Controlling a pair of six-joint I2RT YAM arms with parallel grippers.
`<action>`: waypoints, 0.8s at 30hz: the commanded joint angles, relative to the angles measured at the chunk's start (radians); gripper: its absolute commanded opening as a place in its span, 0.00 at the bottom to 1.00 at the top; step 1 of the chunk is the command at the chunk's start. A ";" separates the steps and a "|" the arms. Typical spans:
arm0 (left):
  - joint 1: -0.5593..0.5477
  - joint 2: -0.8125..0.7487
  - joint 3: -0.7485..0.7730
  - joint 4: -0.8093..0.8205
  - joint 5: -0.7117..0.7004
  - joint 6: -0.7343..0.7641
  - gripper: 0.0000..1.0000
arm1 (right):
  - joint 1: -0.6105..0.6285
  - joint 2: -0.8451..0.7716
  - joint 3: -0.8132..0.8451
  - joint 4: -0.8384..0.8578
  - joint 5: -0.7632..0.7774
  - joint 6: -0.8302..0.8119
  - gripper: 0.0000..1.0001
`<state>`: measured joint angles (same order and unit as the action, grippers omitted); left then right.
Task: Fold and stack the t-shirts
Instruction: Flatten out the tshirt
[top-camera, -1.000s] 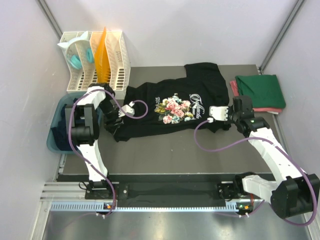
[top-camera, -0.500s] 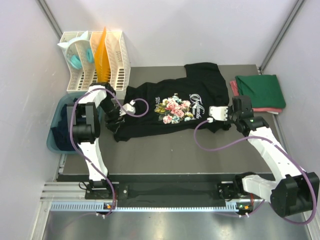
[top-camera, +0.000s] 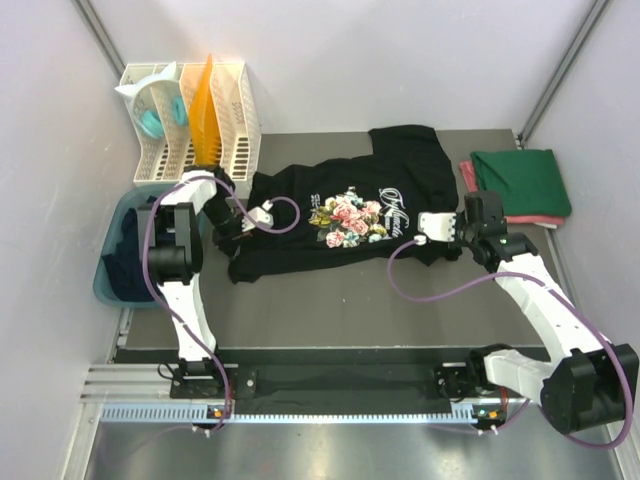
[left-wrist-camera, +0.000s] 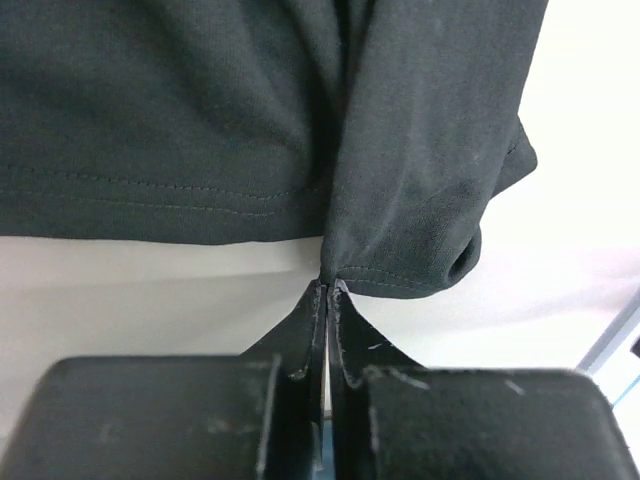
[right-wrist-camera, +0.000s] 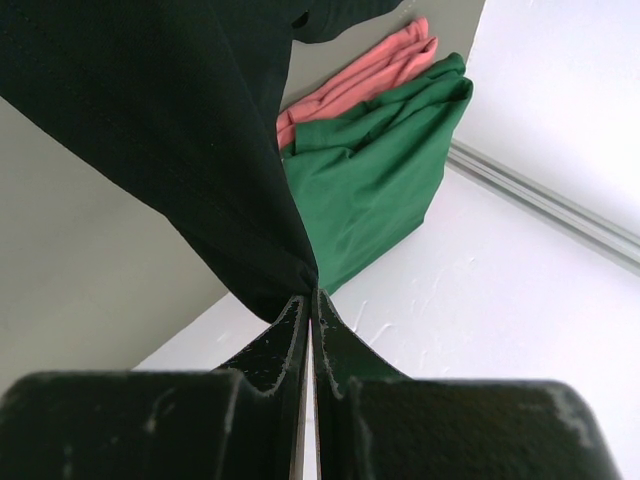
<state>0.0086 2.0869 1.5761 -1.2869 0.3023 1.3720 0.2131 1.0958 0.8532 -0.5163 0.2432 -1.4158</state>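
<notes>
Black t-shirt (top-camera: 290, 250) cloth is nipped only at the very fingertips on both sides: my left gripper (left-wrist-camera: 327, 292) is clamped on a thin bit of hem at a bunched corner, my right gripper (right-wrist-camera: 308, 300) on a gathered point of the opposite edge, and the shirt lies print-up across the table (top-camera: 330, 310) between them. Bites this shallow could slip once I lift or pull, I think, dropping one side and skewing the fold. Further out, the folded green t-shirt (right-wrist-camera: 380, 190) and pinkish-red t-shirt (right-wrist-camera: 350, 85) lie near my right end, so a wide swing might drag over them.
</notes>
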 joint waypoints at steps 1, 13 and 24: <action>-0.004 0.009 0.044 -0.011 0.020 -0.017 0.00 | -0.001 -0.005 0.038 0.032 0.018 0.015 0.00; -0.002 -0.114 0.090 0.081 -0.002 -0.137 0.00 | -0.001 -0.017 0.030 0.085 0.025 0.000 0.00; -0.001 -0.344 0.209 0.434 -0.090 -0.314 0.00 | -0.001 0.029 0.095 0.390 0.126 0.034 0.00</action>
<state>0.0067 1.8439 1.7447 -1.0271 0.2661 1.1191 0.2138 1.0988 0.8547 -0.3260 0.2989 -1.4090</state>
